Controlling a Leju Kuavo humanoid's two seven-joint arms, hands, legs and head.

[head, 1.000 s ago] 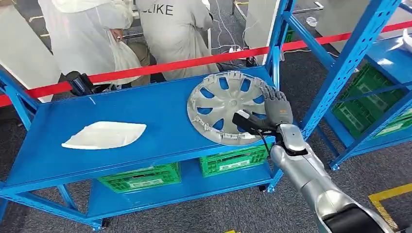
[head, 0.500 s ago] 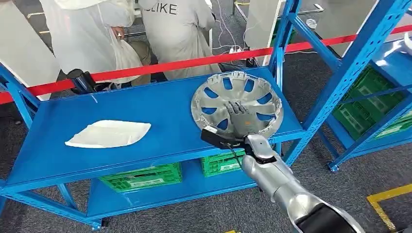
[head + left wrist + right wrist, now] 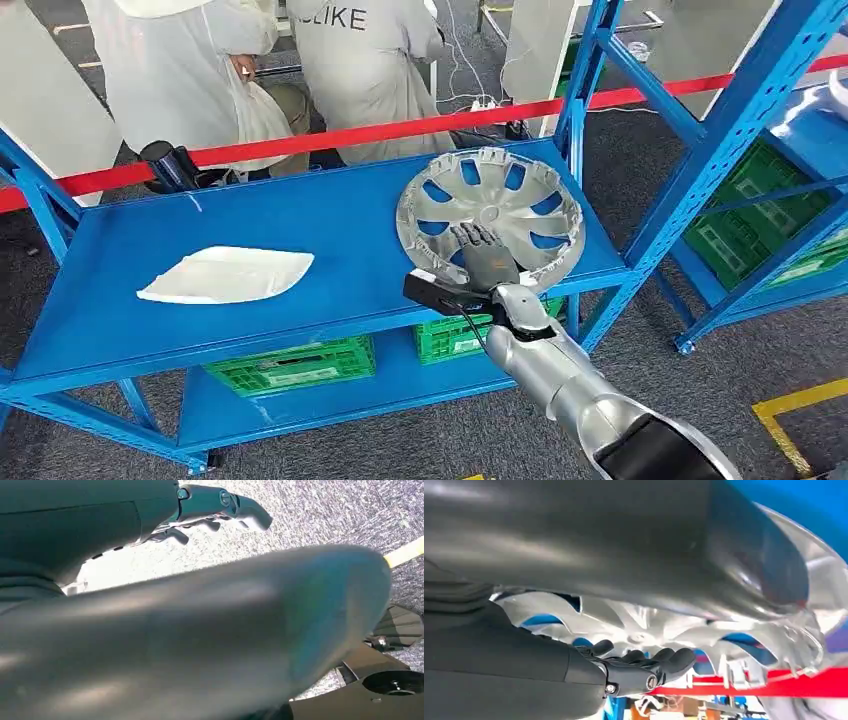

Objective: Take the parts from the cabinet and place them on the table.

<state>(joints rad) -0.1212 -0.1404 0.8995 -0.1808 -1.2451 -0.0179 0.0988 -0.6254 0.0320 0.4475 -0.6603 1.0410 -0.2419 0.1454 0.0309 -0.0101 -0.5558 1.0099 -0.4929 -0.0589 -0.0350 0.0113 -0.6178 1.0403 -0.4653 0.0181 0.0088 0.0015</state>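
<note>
Over the hubcap (image 3: 489,218), which lies hollow side up on the blue shelf (image 3: 250,240) hard by the blue post (image 3: 575,110), hangs the right robot hand (image 3: 485,258); its fingers (image 3: 664,662) are stretched out flat and apart, holding nothing; whether they touch the spokes I cannot tell. Nearest the robot, the hubcap's rim lies at or just past the shelf's front edge; a downward press there could, I judge, tip the hubcap and flip it off onto the floor. Spokes are broad and the openings smaller; fingers may slip through and snag, or drag the cap sideways into the post. Well apart from the hubcap, a white part (image 3: 228,275) lies on the same shelf, safe from any sweep. Beyond the hubcap, past the red tape (image 3: 330,136), people stand near; a flung cap could reach them. By the floor the left robot hand (image 3: 210,512) hangs, fingers stretched out open, holding nothing.
</note>
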